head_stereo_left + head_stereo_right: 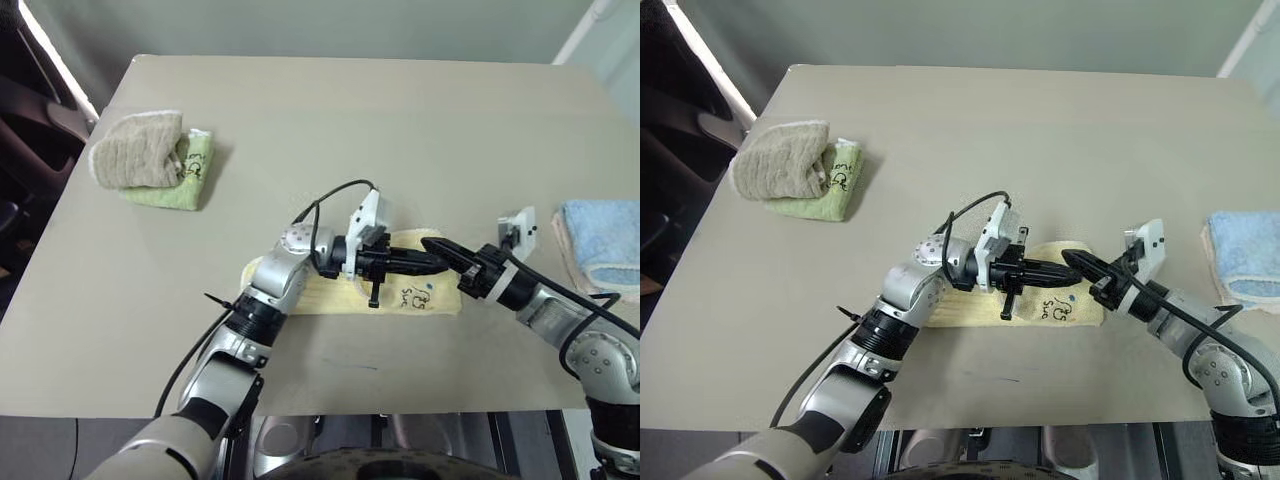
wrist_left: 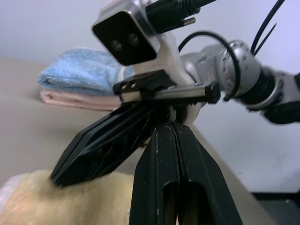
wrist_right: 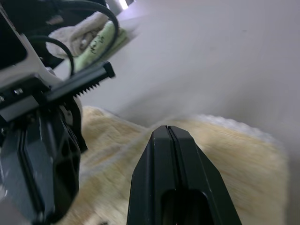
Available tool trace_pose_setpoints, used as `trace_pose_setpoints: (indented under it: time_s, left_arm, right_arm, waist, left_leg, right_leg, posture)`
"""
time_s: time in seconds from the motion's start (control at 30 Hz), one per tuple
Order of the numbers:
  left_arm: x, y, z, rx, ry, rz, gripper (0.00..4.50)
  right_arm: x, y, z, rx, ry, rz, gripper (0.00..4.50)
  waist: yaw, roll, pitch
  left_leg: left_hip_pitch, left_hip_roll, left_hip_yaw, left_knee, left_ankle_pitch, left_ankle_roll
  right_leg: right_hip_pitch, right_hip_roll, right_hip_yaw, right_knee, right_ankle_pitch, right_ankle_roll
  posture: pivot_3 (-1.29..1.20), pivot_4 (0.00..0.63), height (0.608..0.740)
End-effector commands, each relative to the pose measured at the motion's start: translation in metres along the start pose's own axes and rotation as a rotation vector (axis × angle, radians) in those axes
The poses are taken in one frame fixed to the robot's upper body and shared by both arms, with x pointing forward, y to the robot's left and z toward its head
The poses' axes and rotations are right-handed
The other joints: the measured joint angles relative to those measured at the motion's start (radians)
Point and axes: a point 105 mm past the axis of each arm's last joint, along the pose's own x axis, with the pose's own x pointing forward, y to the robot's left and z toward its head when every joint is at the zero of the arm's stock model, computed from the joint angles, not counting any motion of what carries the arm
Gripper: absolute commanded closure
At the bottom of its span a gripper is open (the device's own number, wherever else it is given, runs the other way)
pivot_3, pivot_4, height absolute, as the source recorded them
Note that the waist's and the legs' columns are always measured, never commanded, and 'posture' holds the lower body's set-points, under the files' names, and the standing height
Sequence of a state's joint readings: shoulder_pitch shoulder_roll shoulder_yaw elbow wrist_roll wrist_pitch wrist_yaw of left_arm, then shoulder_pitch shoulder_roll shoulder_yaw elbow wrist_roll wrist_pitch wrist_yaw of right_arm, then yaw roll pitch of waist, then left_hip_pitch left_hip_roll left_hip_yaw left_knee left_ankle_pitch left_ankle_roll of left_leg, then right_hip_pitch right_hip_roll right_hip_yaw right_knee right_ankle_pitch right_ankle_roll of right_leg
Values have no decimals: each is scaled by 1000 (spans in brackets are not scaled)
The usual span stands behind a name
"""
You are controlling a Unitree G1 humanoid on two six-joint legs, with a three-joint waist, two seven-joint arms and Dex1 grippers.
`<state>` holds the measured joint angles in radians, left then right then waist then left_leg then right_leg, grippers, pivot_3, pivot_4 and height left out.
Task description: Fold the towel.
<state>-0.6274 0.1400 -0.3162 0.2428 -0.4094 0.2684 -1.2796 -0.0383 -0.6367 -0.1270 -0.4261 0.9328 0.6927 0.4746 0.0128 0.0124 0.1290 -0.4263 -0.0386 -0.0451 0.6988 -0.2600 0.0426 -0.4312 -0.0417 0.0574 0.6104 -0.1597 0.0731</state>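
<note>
Currently you are hovering left gripper (image 1: pixel 425 262) and right gripper (image 1: pixel 434 246), both closed and empty, tip to tip over towel (image 1: pixel 330 293), lying folded near table (image 1: pixel 400 120) front edge. Next: check fold, then retract.

The towel (image 1: pixel 420 300) is largely covered by both arms; its dark lettering is too small to be read. The blue towel (image 1: pixel 605 240) is cut off by the edge.

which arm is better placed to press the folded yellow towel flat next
Probably the right: the right gripper, shut, hovers over the towel near its lettered end, while the left gripper, also shut, points sideways across it.
</note>
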Motion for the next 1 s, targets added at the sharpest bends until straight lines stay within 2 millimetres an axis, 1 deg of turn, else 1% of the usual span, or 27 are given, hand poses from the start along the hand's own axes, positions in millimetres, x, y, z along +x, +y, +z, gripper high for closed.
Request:
trace_pose_setpoints:
  time_s: [0.03, 0.13, 0.3, 0.37, 0.43, 0.5, 0.67, 0.73, 0.8, 1.0]
  left_arm:
    - [3, 0, -7, 81, 73, -34, 4500]
    - [-1, 0, -15, 94, 119, -45, 4500]
    - [-5, 0, -19, 96, 139, -53, 4500]
    - [-12, 3, -34, 101, 206, -23, 4500]
    - [-13, 2, -49, 86, 252, -14, 4500]
    - [-12, -1, -56, 78, 272, -21, 4500]
    - [-13, -2, -62, 67, 294, -31, 4500]
    - [-19, -5, -72, -10, 354, -35, 4500]
    - [-21, -7, -76, -46, 381, -35, 4500]
    - [-21, -8, -75, -53, 386, -32, 4500]
  right_arm:
    - [-2, -6, -4, -40, -11, -32, 4481]
    - [-3, -9, -7, -77, -11, -56, 4481]
    - [-2, -10, -10, -100, -1, -64, 4481]
    - [-1, -11, -17, -134, 32, -73, 4481]
    - [3, -12, -27, -147, 74, -89, 4481]
    - [6, -13, -34, -151, 106, -105, 4481]
    - [8, -16, -41, -155, 137, -119, 4481]
    - [9, -11, -53, -159, 187, -98, 4481]
    - [10, -10, -58, -161, 208, -89, 4481]
    - [10, -10, -58, -164, 209, -89, 4481]
  waist:
    - [1, 0, 0]
    - [4, 0, 0]
    - [5, 0, 0]
    - [5, 0, 0]
    - [5, 0, 0]
    - [4, 0, 0]
    - [7, 0, 0]
    - [7, 0, 0]
    - [6, 1, -1]
    - [5, 1, -1]
  left_leg:
    - [0, 0, 0, 0, 0, 0]
    - [0, -1, 0, 1, 0, 1]
    - [-1, -1, 0, 1, 0, 1]
    - [0, -1, 0, 1, 0, 1]
    - [0, -1, 0, 1, 0, 1]
    - [0, 0, 0, 0, 0, 0]
    - [-1, -1, 0, 1, 0, 1]
    - [-1, -1, 0, 1, 0, 1]
    - [1, 0, 0, 0, 0, 0]
    - [4, 0, 0, 0, -1, -1]
  right_leg:
    - [0, 0, 0, 0, 0, 0]
    - [1, 0, 0, -1, 0, 0]
    - [1, -1, 1, -1, 1, 1]
    - [1, 0, 1, -1, 1, 1]
    - [0, 0, 0, -1, 0, 0]
    - [0, 0, 0, -1, 0, 0]
    - [0, 0, 0, -1, 0, 0]
    - [0, 0, 1, -1, 0, 0]
    - [1, 0, 0, -1, 0, 0]
    - [4, 0, 0, -1, -1, -2]
  posture:
    - [0, 150, 733]
    - [0, 150, 733]
    - [0, 150, 733]
    - [0, 150, 733]
    - [0, 150, 733]
    - [0, 150, 733]
    - [0, 150, 733]
    - [0, 150, 733]
    - [0, 150, 733]
    - [0, 150, 733]
